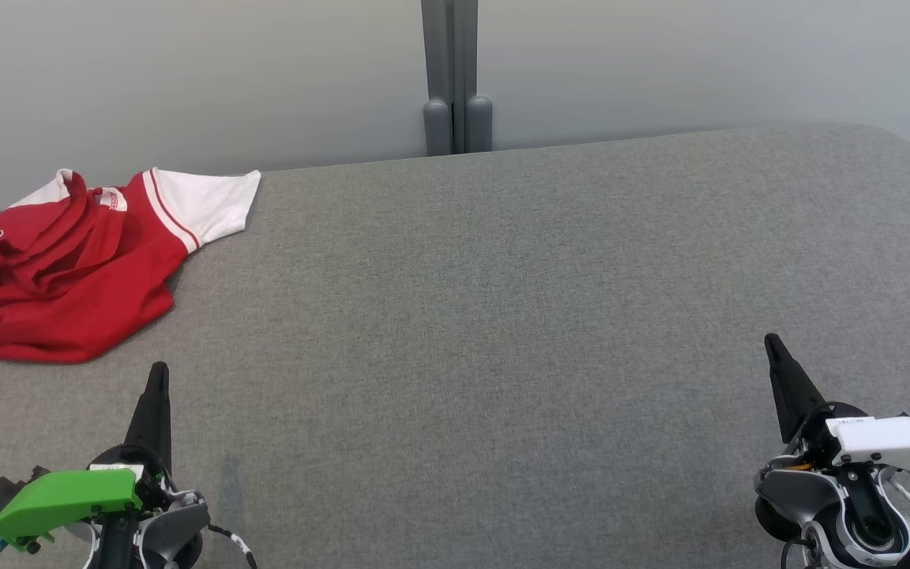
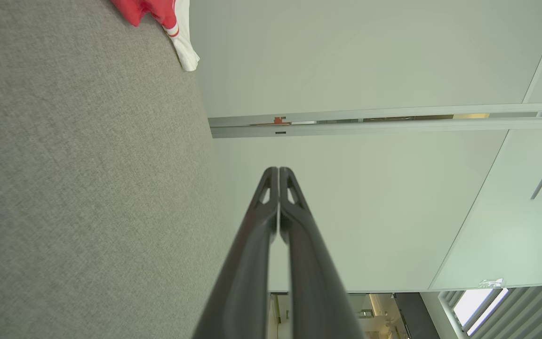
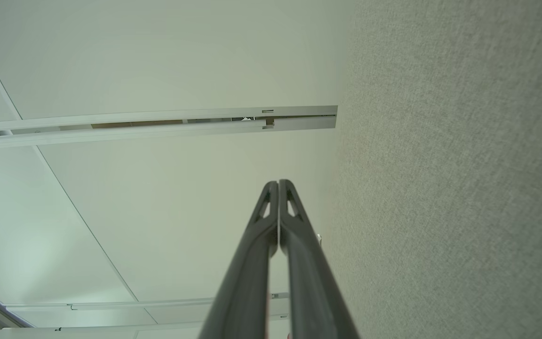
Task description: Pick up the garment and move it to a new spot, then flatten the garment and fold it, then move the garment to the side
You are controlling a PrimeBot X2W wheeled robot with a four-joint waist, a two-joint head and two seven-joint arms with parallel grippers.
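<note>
With the left gripper and right gripper holding their jaws together, the crumpled red-and-white fabric jersey is lying at the far left edge of the grey cloth-covered surface, where a careless grab is probably risking pushing it off.

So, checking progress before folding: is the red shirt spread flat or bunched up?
Bunched up: the red shirt lies in rumpled folds, one white sleeve sticking out.
</note>
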